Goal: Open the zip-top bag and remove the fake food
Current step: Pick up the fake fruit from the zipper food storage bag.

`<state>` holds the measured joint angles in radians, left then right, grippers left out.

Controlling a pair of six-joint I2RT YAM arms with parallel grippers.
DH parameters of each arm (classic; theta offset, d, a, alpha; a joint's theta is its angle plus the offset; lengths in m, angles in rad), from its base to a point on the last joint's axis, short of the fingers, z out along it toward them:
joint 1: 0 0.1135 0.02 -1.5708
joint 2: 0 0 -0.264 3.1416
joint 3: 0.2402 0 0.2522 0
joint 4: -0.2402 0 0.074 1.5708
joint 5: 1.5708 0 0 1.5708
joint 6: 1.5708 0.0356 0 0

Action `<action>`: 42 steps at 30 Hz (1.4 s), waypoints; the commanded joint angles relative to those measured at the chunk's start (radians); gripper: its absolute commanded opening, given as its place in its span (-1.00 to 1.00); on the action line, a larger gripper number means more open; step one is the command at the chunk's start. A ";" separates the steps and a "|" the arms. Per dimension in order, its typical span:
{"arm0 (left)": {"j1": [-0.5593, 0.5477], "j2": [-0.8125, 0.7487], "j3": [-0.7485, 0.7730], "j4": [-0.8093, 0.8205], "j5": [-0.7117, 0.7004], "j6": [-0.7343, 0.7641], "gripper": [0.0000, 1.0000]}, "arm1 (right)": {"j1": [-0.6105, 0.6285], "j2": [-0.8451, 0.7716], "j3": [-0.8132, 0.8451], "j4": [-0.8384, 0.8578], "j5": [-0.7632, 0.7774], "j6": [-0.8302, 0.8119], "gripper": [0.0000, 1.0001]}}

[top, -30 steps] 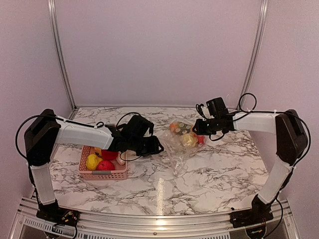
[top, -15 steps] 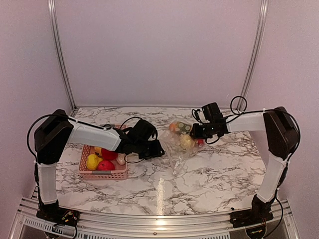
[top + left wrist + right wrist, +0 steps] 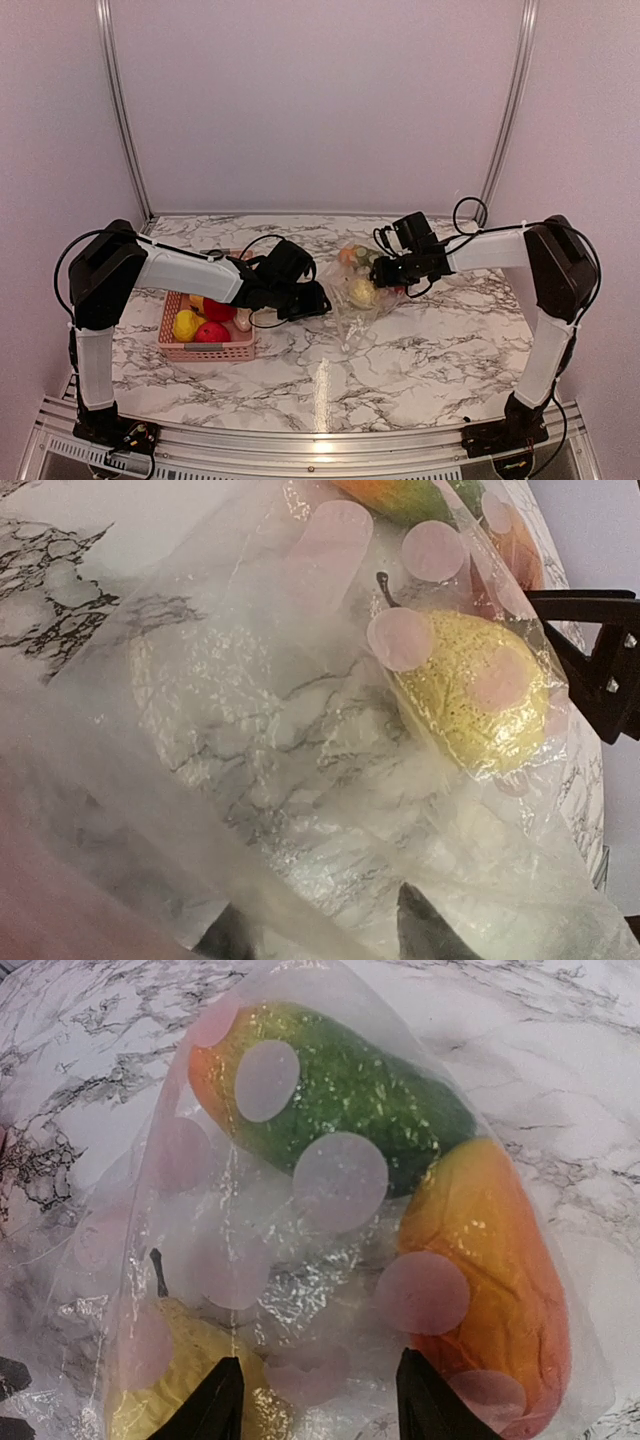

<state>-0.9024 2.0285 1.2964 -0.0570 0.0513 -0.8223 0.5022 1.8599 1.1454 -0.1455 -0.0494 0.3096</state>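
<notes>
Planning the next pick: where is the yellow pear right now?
Top view: the pear lies in the bag, mid-table, between the left gripper and the right gripper, closer to the right.

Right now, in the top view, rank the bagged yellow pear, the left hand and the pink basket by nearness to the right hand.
1. The yellow pear, inside the bag right beside the right hand.
2. The left hand, at the bag's other side.
3. The pink basket, farthest, out past the left hand.
</notes>
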 commanded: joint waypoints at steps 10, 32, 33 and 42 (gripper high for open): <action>-0.004 -0.008 0.008 -0.001 0.022 0.033 0.01 | 0.065 -0.025 0.053 -0.134 0.140 -0.048 -0.18; -0.004 -0.039 -0.025 0.021 0.027 0.042 0.01 | 0.110 -0.042 0.084 -0.148 0.007 -0.004 -0.49; -0.004 -0.040 -0.026 0.022 0.028 0.044 0.01 | 0.110 -0.034 0.084 -0.149 0.010 -0.002 -0.49; -0.003 -0.042 -0.024 0.034 0.034 0.046 0.09 | 0.110 -0.014 0.066 -0.133 0.003 -0.001 -0.53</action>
<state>-0.9024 2.0262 1.2797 -0.0483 0.0727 -0.7952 0.6079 1.8217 1.2018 -0.2867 -0.0288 0.3019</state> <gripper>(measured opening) 0.521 0.234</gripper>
